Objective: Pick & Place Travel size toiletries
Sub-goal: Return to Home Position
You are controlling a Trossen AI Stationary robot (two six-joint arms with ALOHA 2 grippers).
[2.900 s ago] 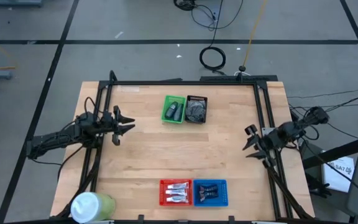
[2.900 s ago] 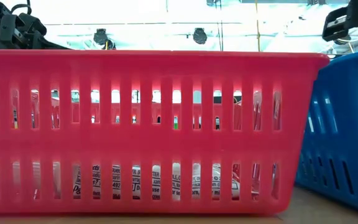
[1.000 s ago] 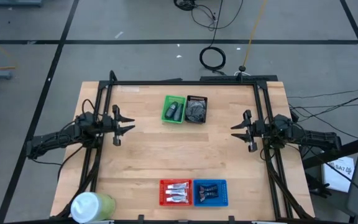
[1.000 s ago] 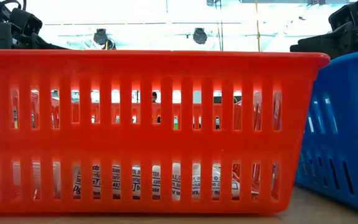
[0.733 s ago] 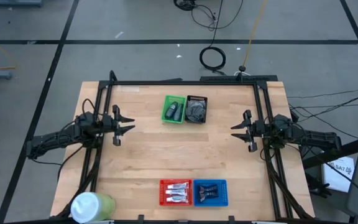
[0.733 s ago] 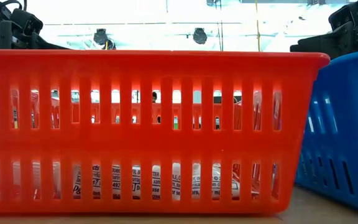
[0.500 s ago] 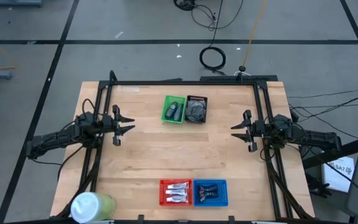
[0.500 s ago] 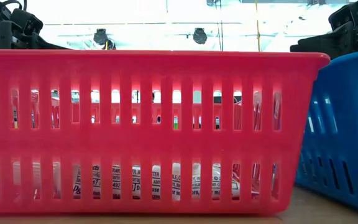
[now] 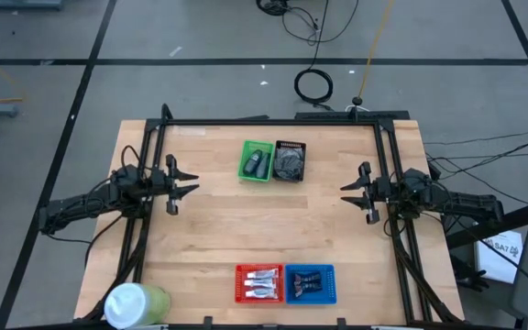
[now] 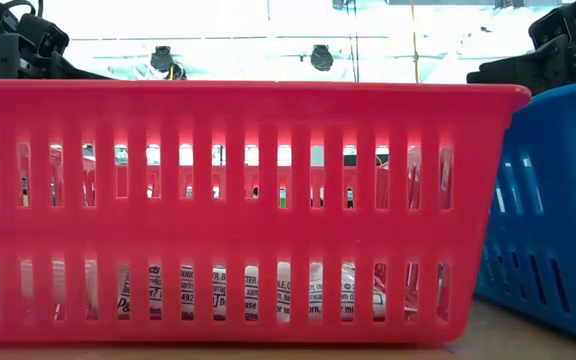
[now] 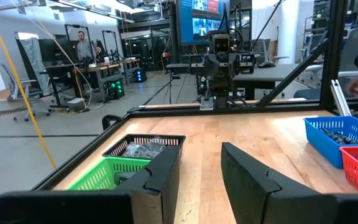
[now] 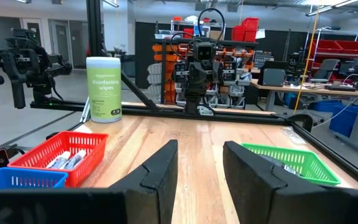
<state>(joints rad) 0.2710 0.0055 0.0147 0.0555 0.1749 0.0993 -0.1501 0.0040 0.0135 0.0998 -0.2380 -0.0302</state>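
In the high view, three white-silver tubes lie in the red tray at the near edge. Dark navy tubes lie in the blue tray beside it. Two dark grey bottles sit in the green tray, and grey pieces fill the black tray at the far side. My left gripper hovers open over the table's left part, and my right gripper hovers open over its right part. They point at each other. Both wrist views show open fingers with nothing between them.
A pale green-white wipes cylinder stands at the near left corner. Black frame rails run along both table sides. Bare wood lies between the grippers. The low view is filled by the red tray and the blue tray.
Nothing has moved in the last second. Nearly three seconds ago my right gripper stood closer to the near right edge and slanted; it now points level toward the table's left, still open.
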